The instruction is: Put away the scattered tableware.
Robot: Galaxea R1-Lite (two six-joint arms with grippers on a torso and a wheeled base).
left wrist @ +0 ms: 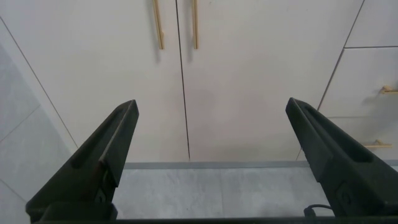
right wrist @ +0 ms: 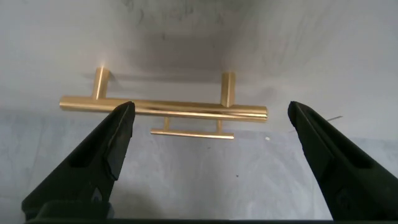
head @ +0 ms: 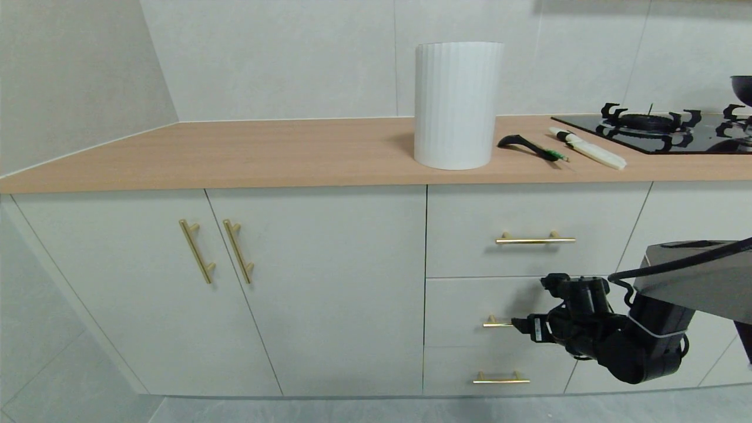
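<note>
On the worktop (head: 235,154), a black spoon with a green handle (head: 531,147) and a long white utensil (head: 587,150) are laid side by side, just apart, between the tall white ribbed container (head: 455,106) and the black hob (head: 664,132). The right tool (head: 516,322) is held wide open and empty just in front of the brass handle (right wrist: 163,109) of the middle drawer (head: 470,311), below the worktop. The left tool (left wrist: 211,162) is likewise spread wide with nothing gripped, faced toward the closed cupboard doors (left wrist: 249,93) low near the floor.
</note>
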